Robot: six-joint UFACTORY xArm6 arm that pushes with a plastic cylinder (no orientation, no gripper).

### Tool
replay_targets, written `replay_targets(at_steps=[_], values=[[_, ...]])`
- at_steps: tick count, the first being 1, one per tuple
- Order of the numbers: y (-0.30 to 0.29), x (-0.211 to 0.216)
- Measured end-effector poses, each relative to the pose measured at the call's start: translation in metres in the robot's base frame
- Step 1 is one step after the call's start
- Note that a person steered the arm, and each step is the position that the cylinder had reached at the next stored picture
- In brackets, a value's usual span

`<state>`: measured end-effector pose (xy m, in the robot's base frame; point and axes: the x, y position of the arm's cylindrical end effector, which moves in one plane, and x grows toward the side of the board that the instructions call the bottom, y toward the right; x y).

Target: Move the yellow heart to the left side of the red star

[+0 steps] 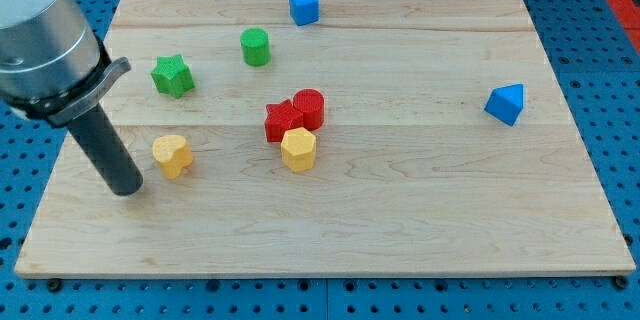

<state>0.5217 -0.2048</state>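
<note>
My tip [127, 189] is being held near the board's [420, 230] left edge, touching nothing, just left of the yellow heart [172, 155]. The red star [282, 120] is being flanked by a red cylinder [309, 108] and yellow hexagon [298, 148].

Bright, even overhead light on my feed; the table [400, 220] shows no glare. Shadows are short and soft, hugging each block's base. The picture is sharp across the middle, though the arm's housing [40, 40] at the view's top-left looks slightly blurred.
</note>
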Motion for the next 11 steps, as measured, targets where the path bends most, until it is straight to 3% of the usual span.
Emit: replay_targets(at_steps=[4, 6, 8, 11], values=[[0.037, -0.058], [0.042, -0.057], [0.039, -0.018], [0.106, -0.044]])
